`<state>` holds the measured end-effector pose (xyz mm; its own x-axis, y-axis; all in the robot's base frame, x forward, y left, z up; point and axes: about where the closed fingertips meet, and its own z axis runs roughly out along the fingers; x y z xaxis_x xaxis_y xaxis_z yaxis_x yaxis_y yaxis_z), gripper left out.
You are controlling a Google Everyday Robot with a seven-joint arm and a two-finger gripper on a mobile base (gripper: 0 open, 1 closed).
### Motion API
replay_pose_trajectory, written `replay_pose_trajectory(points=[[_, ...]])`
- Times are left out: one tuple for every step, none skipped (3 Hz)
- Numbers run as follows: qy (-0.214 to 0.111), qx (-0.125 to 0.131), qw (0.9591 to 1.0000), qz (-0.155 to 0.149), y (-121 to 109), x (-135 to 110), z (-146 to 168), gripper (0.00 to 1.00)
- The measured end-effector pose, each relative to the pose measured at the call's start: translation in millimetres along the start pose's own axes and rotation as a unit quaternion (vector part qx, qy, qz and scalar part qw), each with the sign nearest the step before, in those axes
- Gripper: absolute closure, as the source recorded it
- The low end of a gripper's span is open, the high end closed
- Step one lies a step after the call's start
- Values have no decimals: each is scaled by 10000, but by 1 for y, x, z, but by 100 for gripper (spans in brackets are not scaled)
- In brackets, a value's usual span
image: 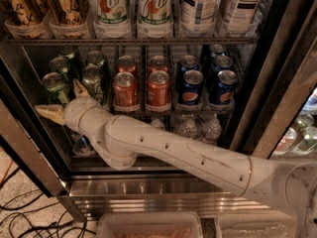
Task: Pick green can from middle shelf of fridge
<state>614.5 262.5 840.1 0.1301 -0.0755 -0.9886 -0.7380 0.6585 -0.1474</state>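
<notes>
Your gripper (63, 102) sits at the left end of the middle shelf (188, 112) inside the fridge (148, 188), fingers (48, 113) spread wide and holding nothing. The front green can (53, 86) stands on the shelf just behind them.

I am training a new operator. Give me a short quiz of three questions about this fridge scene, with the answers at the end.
1. True or false: the gripper is at the right end of the middle shelf.
2. Which colour are the cans in the centre trays of the middle shelf? A. green B. red-orange C. blue
3. Fill in: the gripper's fingers are ___, spread at the front-left green can.

Key
1. False: it is at the left end.
2. B, the red-orange cans.
3. open
</notes>
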Motion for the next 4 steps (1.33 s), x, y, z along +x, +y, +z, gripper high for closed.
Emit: replay_pose_trajectory(points=[[10,-40,10000,13,-2,2,9,23],[19,-107,9999,37,-2,4,18,25],[12,-118,9999,36,-3,4,25,38],[12,-118,9999,36,-3,4,25,57]])
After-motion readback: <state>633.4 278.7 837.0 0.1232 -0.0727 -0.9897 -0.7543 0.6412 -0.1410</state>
